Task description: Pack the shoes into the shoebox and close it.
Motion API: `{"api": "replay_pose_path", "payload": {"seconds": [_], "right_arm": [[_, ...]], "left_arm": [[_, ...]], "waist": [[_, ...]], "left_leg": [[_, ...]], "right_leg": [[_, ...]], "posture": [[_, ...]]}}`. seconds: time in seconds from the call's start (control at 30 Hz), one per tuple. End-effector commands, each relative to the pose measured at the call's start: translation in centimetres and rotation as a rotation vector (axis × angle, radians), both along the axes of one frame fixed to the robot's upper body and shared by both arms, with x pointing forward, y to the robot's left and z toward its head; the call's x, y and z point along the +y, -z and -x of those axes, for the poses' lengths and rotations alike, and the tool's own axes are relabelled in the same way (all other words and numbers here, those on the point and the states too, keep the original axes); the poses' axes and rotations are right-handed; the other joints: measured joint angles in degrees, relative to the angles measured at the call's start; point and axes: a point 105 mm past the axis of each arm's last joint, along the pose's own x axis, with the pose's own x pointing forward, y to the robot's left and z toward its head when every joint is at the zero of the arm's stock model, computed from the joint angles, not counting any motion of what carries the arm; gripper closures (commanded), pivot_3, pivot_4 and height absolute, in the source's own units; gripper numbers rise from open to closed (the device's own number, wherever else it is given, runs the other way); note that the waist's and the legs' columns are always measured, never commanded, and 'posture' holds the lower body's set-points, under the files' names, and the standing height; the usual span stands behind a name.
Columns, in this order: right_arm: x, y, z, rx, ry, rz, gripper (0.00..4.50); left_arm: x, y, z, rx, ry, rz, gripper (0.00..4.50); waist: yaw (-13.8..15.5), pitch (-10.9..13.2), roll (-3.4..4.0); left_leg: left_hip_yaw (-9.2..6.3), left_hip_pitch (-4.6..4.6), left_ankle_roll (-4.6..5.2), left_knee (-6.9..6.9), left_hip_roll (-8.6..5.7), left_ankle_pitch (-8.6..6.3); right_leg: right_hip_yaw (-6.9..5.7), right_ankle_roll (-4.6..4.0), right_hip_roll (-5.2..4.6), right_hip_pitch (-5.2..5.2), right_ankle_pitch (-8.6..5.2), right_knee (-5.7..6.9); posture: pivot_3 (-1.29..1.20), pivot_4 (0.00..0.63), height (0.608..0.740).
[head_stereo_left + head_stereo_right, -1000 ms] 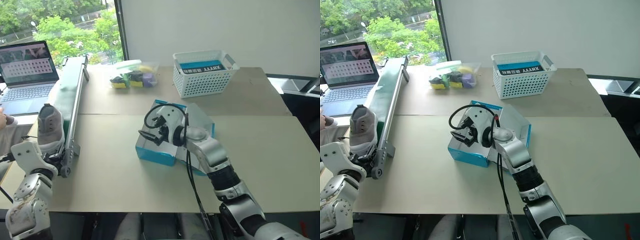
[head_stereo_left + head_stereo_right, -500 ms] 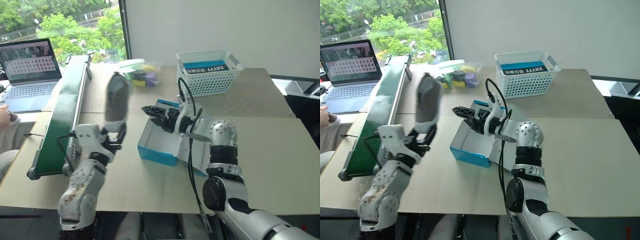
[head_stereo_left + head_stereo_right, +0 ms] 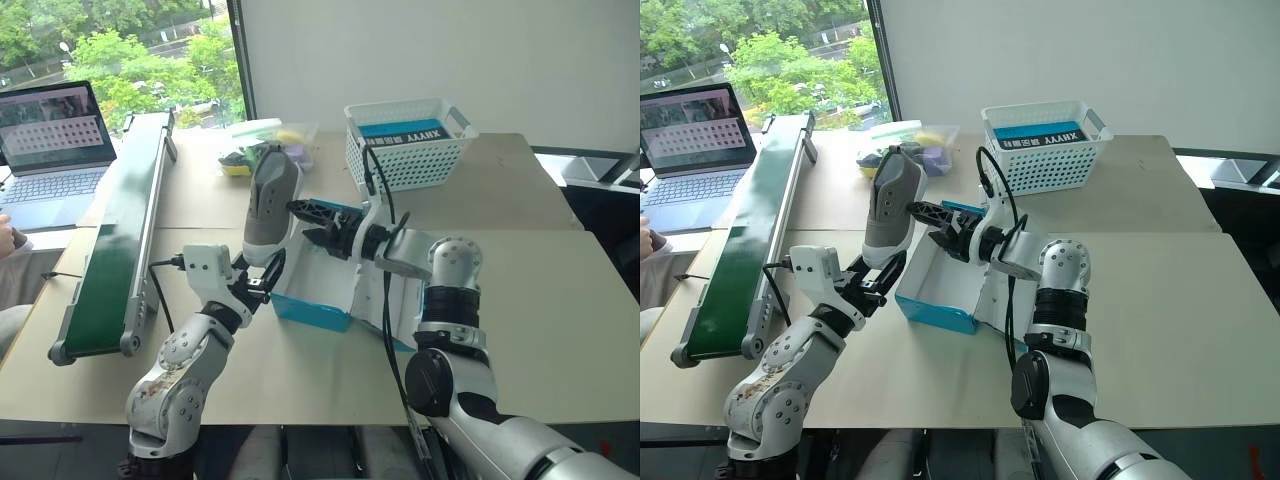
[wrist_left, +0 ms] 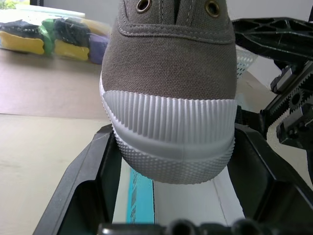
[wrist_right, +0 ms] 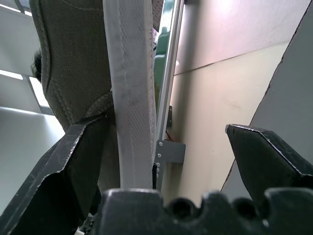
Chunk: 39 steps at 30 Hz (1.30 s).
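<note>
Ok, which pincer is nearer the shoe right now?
Left. The left pincer is clamped on the shoe, holding it upright beside the shoebox; the right pincer, open, sits alongside it.

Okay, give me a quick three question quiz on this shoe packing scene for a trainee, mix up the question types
1. True or false: the left gripper holds the grey-taupe fabric sneaker upright by one end.
2. What sits inside the white plastic lattice basket? A) a blue box B) a shoe C) sponges
3. Fill in: the right gripper, jaws open, reaches over the open ____ cardboard shoebox.

Key:
1. True
2. A
3. Teal-blue
</note>
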Motion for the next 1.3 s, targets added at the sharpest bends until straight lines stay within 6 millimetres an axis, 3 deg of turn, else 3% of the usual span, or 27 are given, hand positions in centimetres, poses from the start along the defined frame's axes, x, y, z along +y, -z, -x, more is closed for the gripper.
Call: {"api": "replay_pose_path", "payload": {"seconds": [0.03, 0.4, 0.47, 1.0, 1.07, 1.1, 1.17, 1.3], "right_arm": [[2.4, -3.3, 1.1, -0.09, -0.064, -0.096, 0.52], [2.6, -3.5, 1.4, -0.097, -0.069, -0.107, 4.08], [2.8, -3.5, 1.6, -0.097, -0.078, -0.112, 4.42], [2.9, -4.1, 1.6, -0.104, -0.069, -0.139, 4.5], [2.7, -4.4, 1.3, -0.105, -0.052, -0.153, 4.5], [2.5, -4.5, 1.2, -0.104, -0.041, -0.162, 4.5], [2.1, -4.8, 0.7, -0.101, -0.007, -0.179, 4.5], [1.5, -4.9, 0.1, -0.094, 0.042, -0.191, 4.5]], "left_arm": [[-1.9, -1.6, 0.8, -0.063, 0.106, 0.017, 1.67], [-2.1, -1.4, 0.9, -0.055, 0.112, 0.011, 1.67], [-2.1, -1.4, 0.9, -0.054, 0.113, 0.012, 1.67], [-2.0, -0.9, 0.8, -0.054, 0.106, -0.066, 1.67], [-1.9, -0.9, 0.8, -0.063, 0.103, -0.074, 0.88], [-1.9, -0.9, 0.8, -0.063, 0.103, -0.083, 0.73], [-1.9, -0.8, 0.8, -0.059, 0.11, -0.108, 0.03], [-1.8, -0.8, 0.8, -0.056, 0.115, -0.095, 0.03]], "waist": [[0.0, 0.0, 0.0], [0.0, 0.0, 0.0], [0.0, 0.0, 0.0], [0.0, 0.0, 0.0], [0.0, 0.0, 0.01], [0.0, 0.0, 0.01], [0.1, 0.0, 0.01], [0.1, 0.0, 0.02]], "left_leg": [[0.0, 0.01, 0.0, 0.0, 0.0, 0.0], [0.0, 0.0, 0.0, -0.01, 0.0, 0.0], [0.0, 0.0, 0.0, -0.01, 0.0, 0.0], [0.0, 0.0, 0.0, -0.02, 0.0, 0.0], [0.0, -0.01, 0.0, -0.02, 0.0, 0.0], [0.0, -0.01, 0.0, -0.02, 0.0, 0.0], [0.0, -0.02, 0.0, -0.02, 0.0, 0.0], [-0.01, -0.01, 0.0, -0.02, 0.0, 0.0]], "right_leg": [[0.0, 0.0, 0.0, 0.0, 0.0, 0.0], [0.0, 0.0, 0.0, 0.0, 0.0, -0.02], [0.0, 0.0, 0.0, 0.0, 0.0, -0.02], [0.0, 0.0, 0.0, 0.0, 0.0, -0.04], [0.0, 0.0, 0.0, 0.0, 0.0, -0.05], [0.0, 0.0, 0.0, 0.0, 0.0, -0.05], [-0.01, 0.0, 0.0, 0.0, 0.0, -0.06], [-0.02, 0.01, 0.0, 0.03, 0.0, -0.09]], "posture": [[0.0, 0.15, 0.737], [0.0, 0.15, 0.737], [0.0, 0.15, 0.737], [0.0, 0.15, 0.737], [0.0, 0.15, 0.737], [0.0, 0.15, 0.737], [0.0, 0.15, 0.737], [0.0, 0.15, 0.737]]}}
